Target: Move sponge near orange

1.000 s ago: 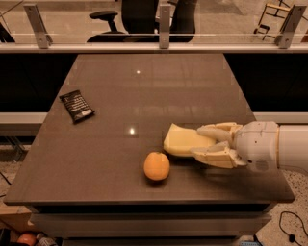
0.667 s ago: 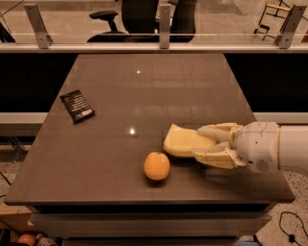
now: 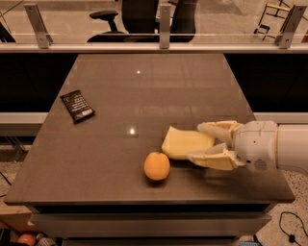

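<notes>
The pale yellow sponge (image 3: 179, 142) lies on the dark table (image 3: 144, 91) near the front right, just up and right of the orange (image 3: 157, 166), with a small gap between them. My gripper (image 3: 196, 141) reaches in from the right. Its two cream fingers (image 3: 214, 129) sit on either side of the sponge's right end and are opening. The sponge's left end juts out towards the orange.
A flat black snack packet (image 3: 77, 105) lies at the table's left side. A glass railing with metal posts (image 3: 164, 24) runs behind the table, with office chairs (image 3: 139, 14) beyond. The table's front edge is close below the orange.
</notes>
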### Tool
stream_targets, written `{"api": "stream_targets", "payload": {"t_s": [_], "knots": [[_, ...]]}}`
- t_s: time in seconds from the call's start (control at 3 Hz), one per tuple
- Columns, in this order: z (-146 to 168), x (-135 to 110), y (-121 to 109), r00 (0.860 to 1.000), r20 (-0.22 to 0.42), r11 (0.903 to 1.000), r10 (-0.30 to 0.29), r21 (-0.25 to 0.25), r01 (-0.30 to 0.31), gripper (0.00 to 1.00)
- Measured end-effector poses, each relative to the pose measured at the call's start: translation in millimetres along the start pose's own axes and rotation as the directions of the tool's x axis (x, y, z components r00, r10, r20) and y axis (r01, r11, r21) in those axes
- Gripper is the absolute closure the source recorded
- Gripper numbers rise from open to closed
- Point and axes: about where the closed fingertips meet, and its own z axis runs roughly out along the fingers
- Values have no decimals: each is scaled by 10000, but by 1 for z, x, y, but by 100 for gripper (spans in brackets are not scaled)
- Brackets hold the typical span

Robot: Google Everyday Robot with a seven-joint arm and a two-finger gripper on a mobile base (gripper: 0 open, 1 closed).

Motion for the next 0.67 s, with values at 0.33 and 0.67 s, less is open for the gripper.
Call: {"api": "stream_targets", "payload": {"t_s": [0.33, 0.67], "knots": [[1, -2, 1, 10000, -14, 10000, -45, -19, 45, 0], [1, -2, 1, 10000, -15, 10000, -46, -20, 46, 0]]}}
